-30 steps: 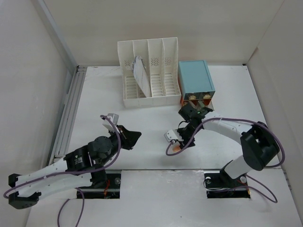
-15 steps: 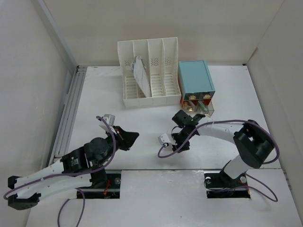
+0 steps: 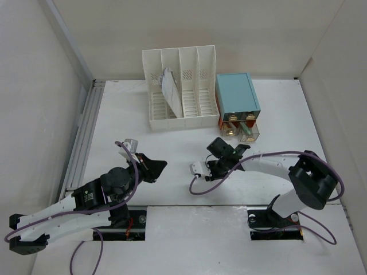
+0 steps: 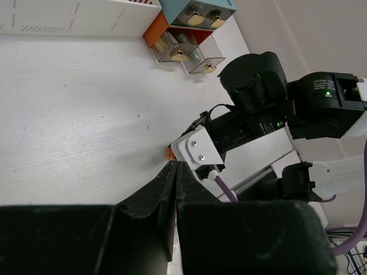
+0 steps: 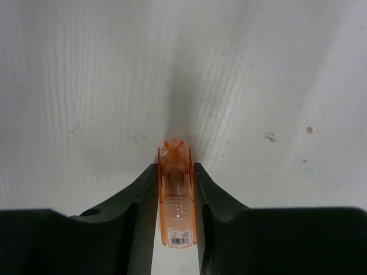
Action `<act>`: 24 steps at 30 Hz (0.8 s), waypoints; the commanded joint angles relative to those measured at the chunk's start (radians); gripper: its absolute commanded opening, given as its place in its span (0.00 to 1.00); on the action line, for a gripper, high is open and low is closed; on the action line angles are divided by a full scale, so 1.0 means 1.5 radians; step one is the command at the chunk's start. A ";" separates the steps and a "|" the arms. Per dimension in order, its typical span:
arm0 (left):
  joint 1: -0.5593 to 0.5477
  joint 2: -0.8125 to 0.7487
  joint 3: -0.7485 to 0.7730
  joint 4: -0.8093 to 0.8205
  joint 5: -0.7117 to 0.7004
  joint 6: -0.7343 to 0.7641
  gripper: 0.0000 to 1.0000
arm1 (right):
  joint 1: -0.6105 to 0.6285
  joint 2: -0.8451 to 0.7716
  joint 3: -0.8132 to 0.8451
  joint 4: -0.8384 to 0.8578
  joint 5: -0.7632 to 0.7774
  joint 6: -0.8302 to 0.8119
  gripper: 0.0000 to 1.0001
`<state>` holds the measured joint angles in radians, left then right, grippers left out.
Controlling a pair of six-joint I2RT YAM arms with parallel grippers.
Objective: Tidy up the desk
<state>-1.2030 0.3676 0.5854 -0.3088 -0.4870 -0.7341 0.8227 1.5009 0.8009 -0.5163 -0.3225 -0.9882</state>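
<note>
Tabletop [image 3: 143,132], white and matte with a fine ribbed grain, spreads beneath both arms and is closed in by plain white walls [image 3: 34,86] on the left, back and right; a grey rail [image 3: 86,137] runs along its left edge; a seam crosses it just ahead of the arm bases. At the back stands a white file rack [image 3: 180,86] with a sheet of paper [image 3: 171,91] leaning in one slot; just beside it on the right sits a light-blue drawer box [image 3: 236,94], its lower clear drawers facing the arms. The right arm [image 3: 269,157] reaches toward the middle, its jaws clamped on an orange tube [image 5: 175,200] pointing at the surface; the left arm [image 3: 86,197] angles inward, its jaws together on nothing.
</note>
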 commanded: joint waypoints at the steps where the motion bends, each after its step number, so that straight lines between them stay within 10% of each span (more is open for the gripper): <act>1: -0.001 -0.007 0.022 0.010 -0.009 0.000 0.00 | 0.004 -0.024 -0.002 0.047 0.035 0.031 0.22; 12: -0.001 0.012 0.034 0.010 -0.009 0.006 0.00 | -0.064 -0.137 0.048 0.180 0.163 0.177 0.19; 24: -0.001 0.025 0.027 0.034 -0.003 0.006 0.00 | -0.346 -0.169 0.063 0.268 0.115 0.257 0.18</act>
<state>-1.2030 0.3954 0.5915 -0.3027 -0.4866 -0.7338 0.3408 1.2396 0.8597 -0.1867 -0.1093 -0.6491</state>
